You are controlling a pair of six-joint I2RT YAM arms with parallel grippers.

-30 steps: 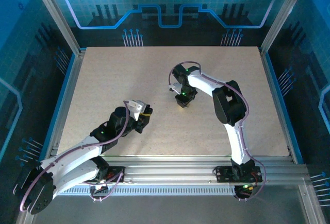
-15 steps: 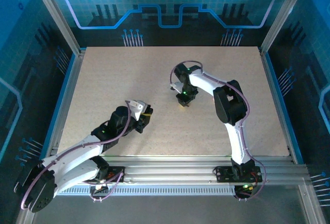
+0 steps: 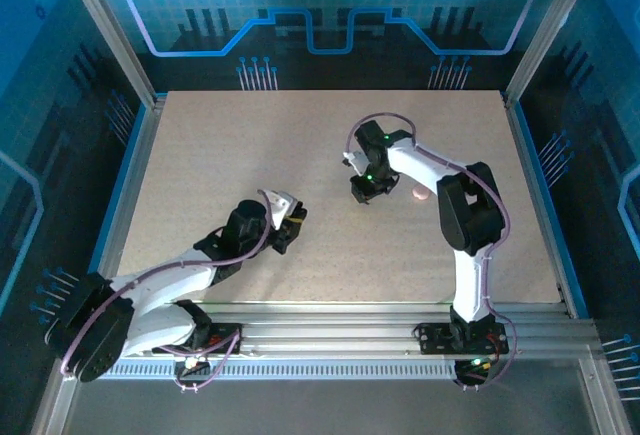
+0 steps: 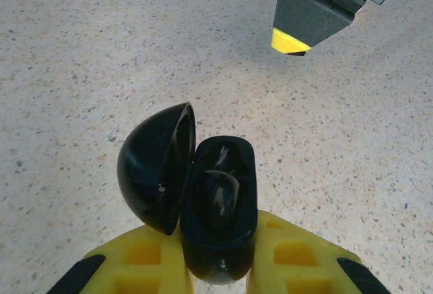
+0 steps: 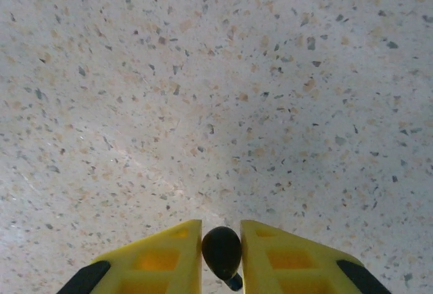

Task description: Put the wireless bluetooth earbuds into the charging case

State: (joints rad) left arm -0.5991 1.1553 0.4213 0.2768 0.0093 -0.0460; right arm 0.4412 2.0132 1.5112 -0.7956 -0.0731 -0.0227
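My left gripper [image 4: 218, 243] is shut on the charging case [image 4: 220, 192], a black glossy shell held upright between the yellow fingers. Its lid [image 4: 155, 165] hangs open to the left. A dark glossy shape sits in the case's cavity; I cannot tell whether it is an earbud. My right gripper [image 5: 222, 250] is shut on a small black earbud [image 5: 222, 252], pinched between the yellow pads above bare table. From above, the left gripper [image 3: 290, 227] sits left of centre and the right gripper [image 3: 364, 191] is near the middle, only the right one's tips pointing down.
A small pale pink round thing [image 3: 418, 193] lies on the speckled table [image 3: 300, 135] just right of the right gripper. One right finger [image 4: 292, 40] hangs in the top of the left wrist view, ahead of the open case. Metal frame rails border the table.
The right jaws have closed on the black earbud and that arm's elbow has swung right, uncovering the pink thing. The left arm has shifted slightly right with the case.
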